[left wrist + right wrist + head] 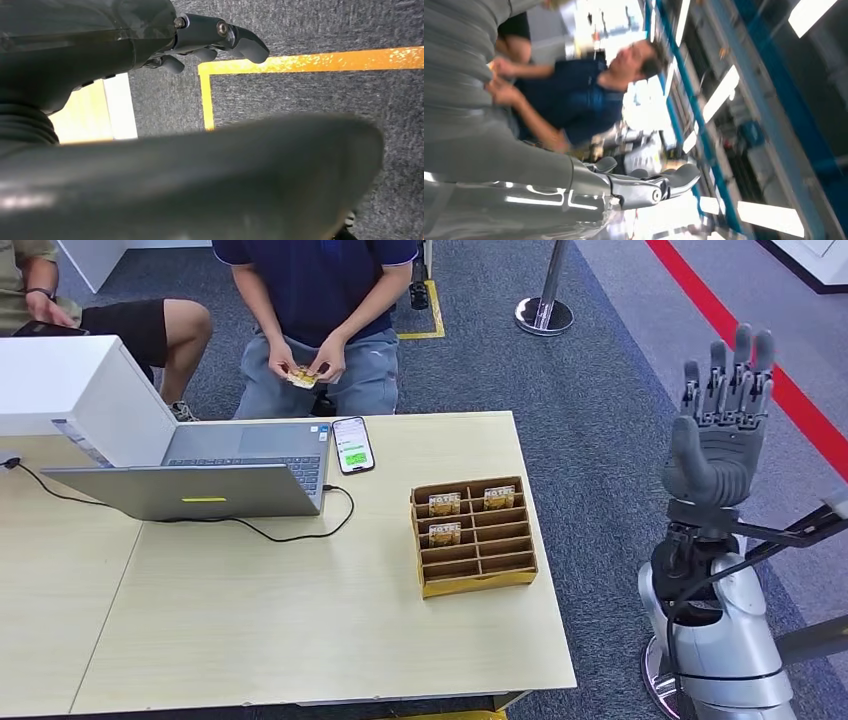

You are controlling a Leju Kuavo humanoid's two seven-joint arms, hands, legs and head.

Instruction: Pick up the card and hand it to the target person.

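High head view over table

A pale wood table carries a laptop. Left of the laptop stands a white box; right of it lies a phone, and farther right a rack holding 3 cards.

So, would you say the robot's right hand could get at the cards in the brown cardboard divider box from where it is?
Probably yes. The right hand is raised, open and empty beyond the table's right edge, and the brown cardboard divider box stands near that edge with its top open and nothing between them.
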